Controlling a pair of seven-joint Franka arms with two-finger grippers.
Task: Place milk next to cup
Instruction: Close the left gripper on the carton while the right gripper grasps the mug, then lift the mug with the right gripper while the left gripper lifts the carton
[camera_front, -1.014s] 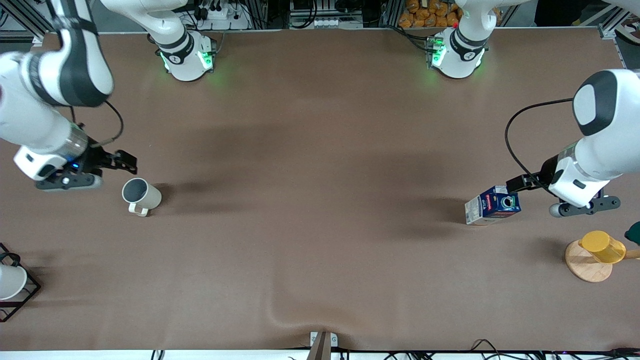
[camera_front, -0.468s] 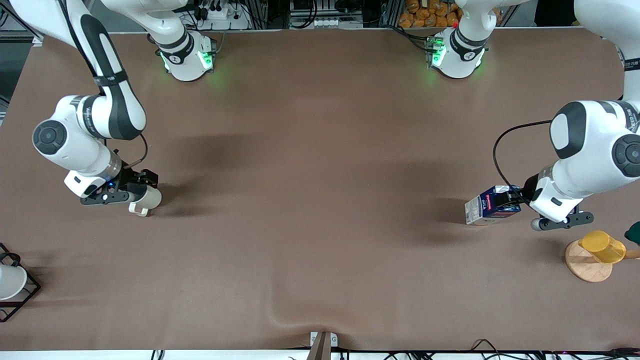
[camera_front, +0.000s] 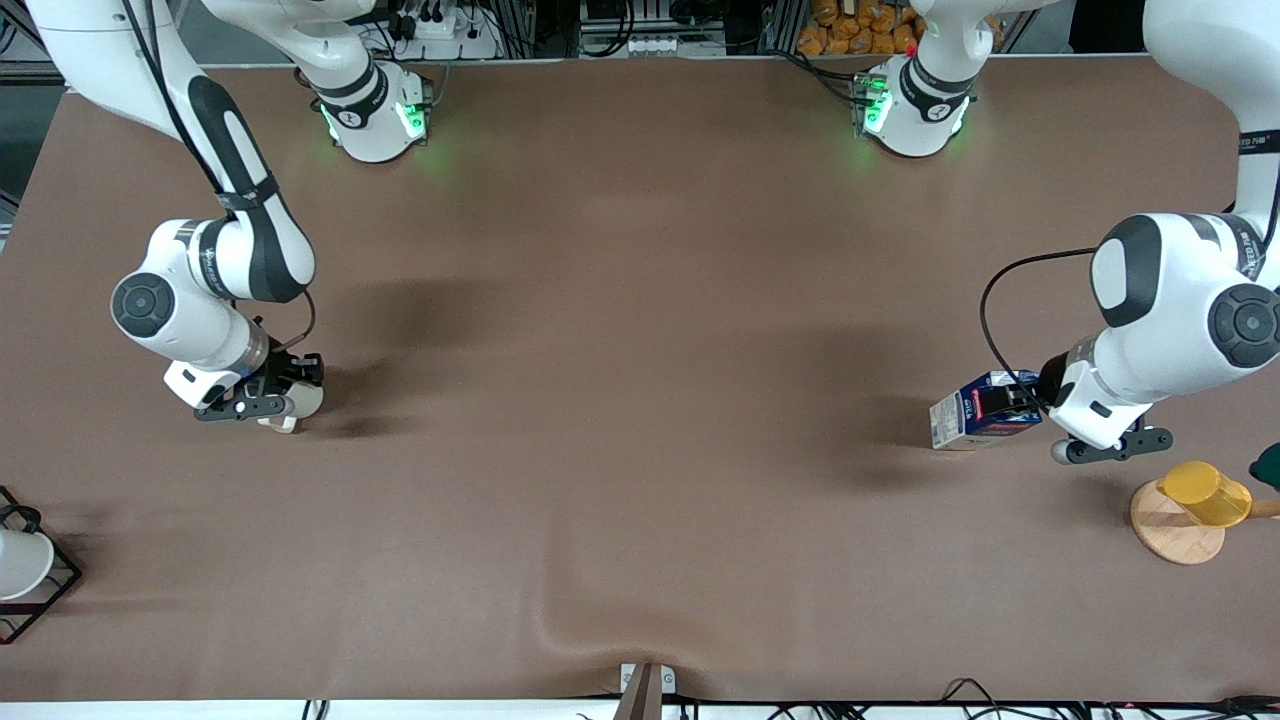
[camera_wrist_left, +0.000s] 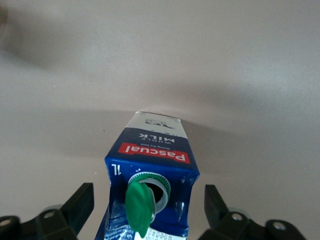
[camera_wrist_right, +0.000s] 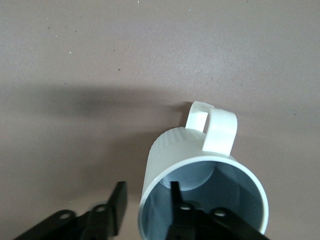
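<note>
While your left pincer (camera_wrist_left: 145, 210) straddles the milk (camera_front: 985, 410) with fingers wide, nothing is gripped. Your right pincer (camera_wrist_right: 147, 212) – also spread – has one finger inside the cup (camera_wrist_right: 202, 187).

A yellow plastic cup (camera_front: 1205, 493) hangs on a round-based wooden mug stand at the left arm's end of the brown bench (camera_front: 640, 350). At the right arm's end, a white cup (camera_front: 20, 563) sits in a black wire frame (camera_front: 45, 590).
</note>
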